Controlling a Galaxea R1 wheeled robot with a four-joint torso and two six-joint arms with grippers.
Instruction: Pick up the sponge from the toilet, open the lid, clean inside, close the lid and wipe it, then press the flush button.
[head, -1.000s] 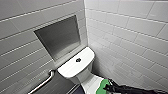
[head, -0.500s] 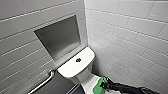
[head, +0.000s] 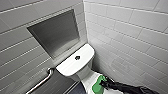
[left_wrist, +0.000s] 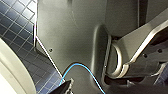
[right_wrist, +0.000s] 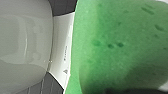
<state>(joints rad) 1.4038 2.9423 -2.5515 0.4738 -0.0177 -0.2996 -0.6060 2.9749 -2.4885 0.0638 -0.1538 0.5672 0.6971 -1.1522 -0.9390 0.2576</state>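
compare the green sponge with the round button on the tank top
Colour: the soft bright green sponge stands out; the small round flush button is dark.
Size: the sponge looks clearly bigger than the button.
Place: the button sits in the middle of the flat white tank top; the sponge is lower, in front of the tank, at the black right hand.
Shared: both show against the white glossy ceramic toilet.

One of each here.
One white toilet (head: 72, 67) at centre, one flush button (head: 77, 57) on its tank, one green sponge (head: 97, 85) lower right, one recessed wall niche (head: 56, 35) upper left, one grab bar (head: 41, 82) lower left.
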